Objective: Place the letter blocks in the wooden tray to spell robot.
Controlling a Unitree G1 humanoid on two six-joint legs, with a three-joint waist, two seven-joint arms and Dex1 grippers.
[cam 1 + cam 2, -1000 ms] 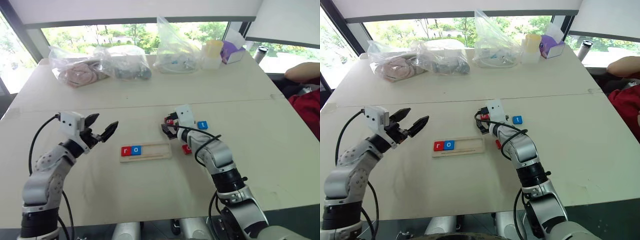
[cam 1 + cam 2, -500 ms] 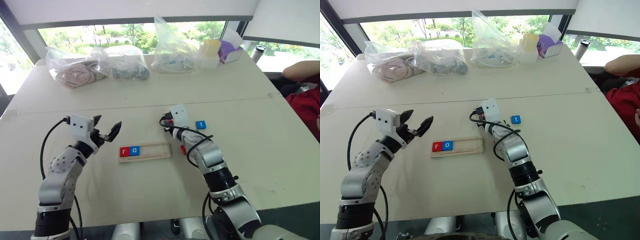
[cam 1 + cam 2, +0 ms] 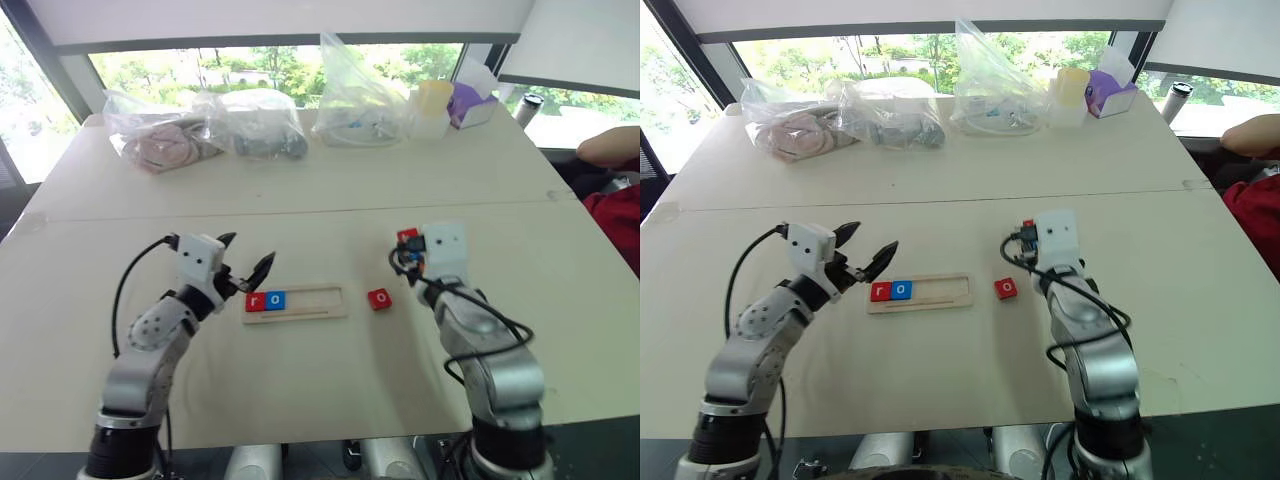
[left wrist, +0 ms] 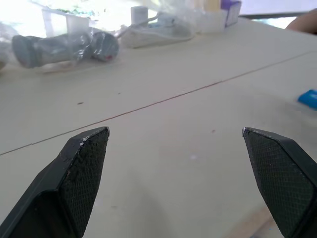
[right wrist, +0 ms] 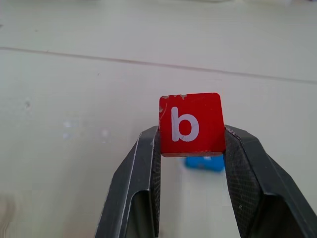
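The wooden tray (image 3: 315, 301) lies at the table's middle, with a red "r" tile (image 3: 254, 300) and a blue "o" tile (image 3: 275, 299) in its left end. A red "o" tile (image 3: 379, 298) rests on the table just right of the tray. My right gripper (image 5: 191, 133) is shut on a red "b" tile (image 5: 190, 124), held upright above the table to the right of that tile. A blue tile (image 5: 204, 163) lies on the table beyond it, its letter hidden. My left gripper (image 3: 250, 250) hovers open by the tray's left end, nothing between its fingers (image 4: 84, 158).
Several clear plastic bags (image 3: 255, 125) line the far side of the table, with a yellow-lidded cup (image 3: 430, 105) and a purple box (image 3: 470, 100) at the back right. A person's arm (image 3: 610, 145) and red clothing (image 3: 620, 215) show at the right edge.
My right gripper has shut on the "b" tile and pulled it up, back and right, uncovering the red "o" tile. My left gripper has moved right toward the tray.
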